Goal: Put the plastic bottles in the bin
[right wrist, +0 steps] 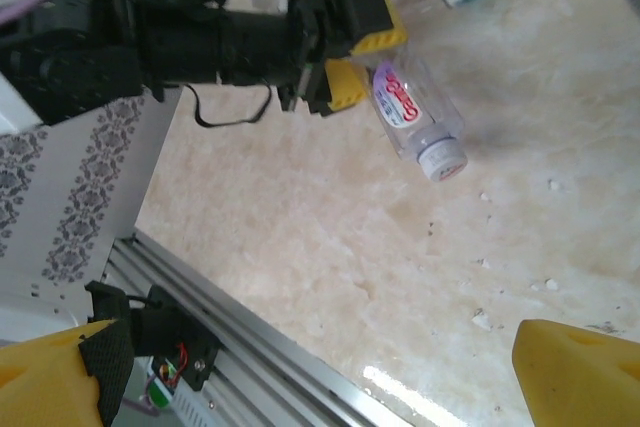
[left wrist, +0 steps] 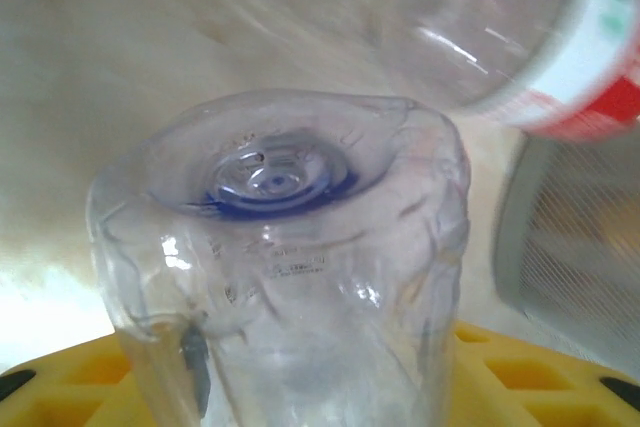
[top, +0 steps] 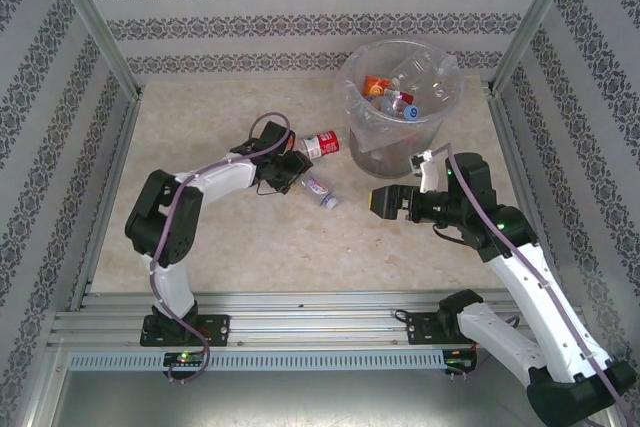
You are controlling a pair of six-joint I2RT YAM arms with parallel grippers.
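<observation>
A clear bottle (top: 320, 190) with a pink-lettered label and a pale cap is held up off the table, its cap pointing toward the near edge. My left gripper (top: 299, 174) is shut on its base end. The yellow fingers (right wrist: 365, 19) press both sides of the bottle (right wrist: 415, 112), and its clear body (left wrist: 290, 277) stands between the jaws. A red-labelled bottle (top: 322, 143) lies just beyond, toward the bin (top: 385, 155), which holds several bottles (top: 395, 97). My right gripper (top: 384, 200) hovers open right of the bottle, with nothing between its fingers (right wrist: 575, 372).
Patterned walls and metal posts (top: 100, 37) close in the table on three sides. An aluminium rail (top: 320, 312) runs along the near edge. The red-labelled bottle (left wrist: 570, 57) and the bin's grey wall (left wrist: 575, 247) lie close to my left gripper.
</observation>
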